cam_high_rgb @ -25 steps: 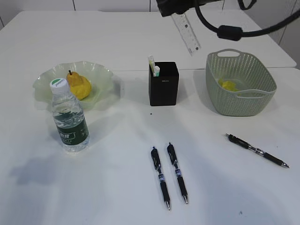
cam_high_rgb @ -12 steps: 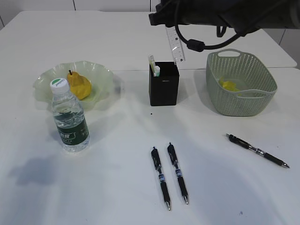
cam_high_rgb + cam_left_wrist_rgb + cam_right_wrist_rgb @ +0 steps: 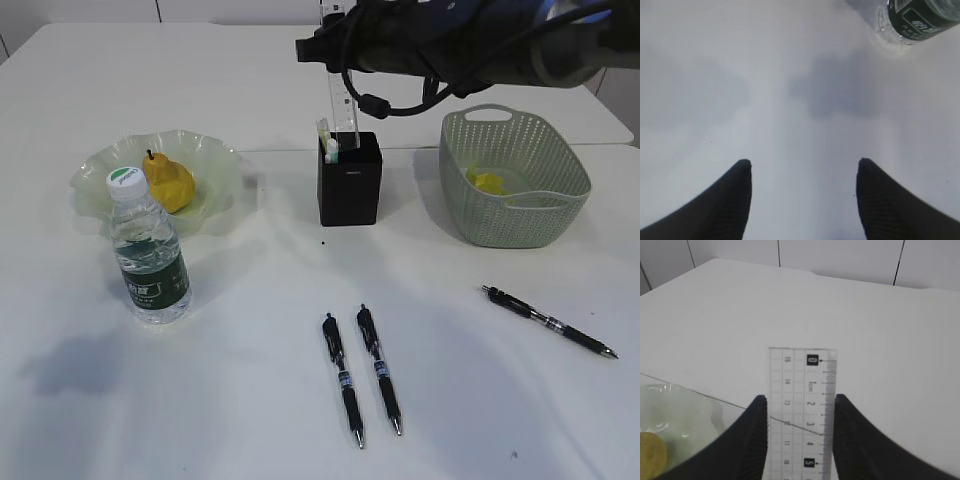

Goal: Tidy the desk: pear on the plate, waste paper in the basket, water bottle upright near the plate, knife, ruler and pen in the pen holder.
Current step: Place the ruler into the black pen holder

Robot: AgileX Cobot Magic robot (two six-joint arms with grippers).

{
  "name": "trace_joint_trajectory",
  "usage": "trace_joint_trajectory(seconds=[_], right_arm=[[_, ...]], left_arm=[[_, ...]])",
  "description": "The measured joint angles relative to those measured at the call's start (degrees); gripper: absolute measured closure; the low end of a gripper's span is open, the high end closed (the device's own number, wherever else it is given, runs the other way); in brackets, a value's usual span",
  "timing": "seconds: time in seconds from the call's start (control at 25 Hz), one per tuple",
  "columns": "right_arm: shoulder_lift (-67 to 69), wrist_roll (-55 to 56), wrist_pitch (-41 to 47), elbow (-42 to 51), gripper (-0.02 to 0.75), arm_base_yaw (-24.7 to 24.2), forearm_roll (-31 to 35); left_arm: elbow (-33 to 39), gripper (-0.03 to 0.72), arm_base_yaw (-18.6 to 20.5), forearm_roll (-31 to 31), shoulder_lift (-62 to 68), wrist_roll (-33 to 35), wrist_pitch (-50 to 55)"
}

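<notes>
Nearest on the large plain white desk [image 3: 250,400] lie two black pens side by side [image 3: 360,372], a third black pen [image 3: 548,321] off to the right. Left of them the small clear water bottle with white cap and dark green label [image 3: 148,250] stands upright (its white print too small to read), just in front of the ruffled pale-green glass plate [image 3: 215,165] carrying the yellow pear [image 3: 168,182]. The left gripper [image 3: 802,167] hangs with jaws apart, empty, over bare desk. Farther back, the right gripper [image 3: 799,402] clamps the clear plastic ruler [image 3: 802,405], printed "0", "5" and "cm", upright, its lower end at the mouth of the black square pen holder [image 3: 349,180]. The sage-green woven-look basket [image 3: 520,215] stands right.
</notes>
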Motion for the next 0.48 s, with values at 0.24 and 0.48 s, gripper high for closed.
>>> trace_joint_trajectory(seconds=[0.24, 0.48], right_arm=[[2.3, 0.0, -0.2, -2.0, 0.442, -0.7, 0.7], [4.5, 0.0, -0.3, -4.5, 0.442, -1.3, 1.0]], left_arm=[[0.0, 0.221, 0.0, 0.0, 0.0, 0.0, 0.0], [0.0, 0.221, 0.0, 0.0, 0.0, 0.0, 0.0]])
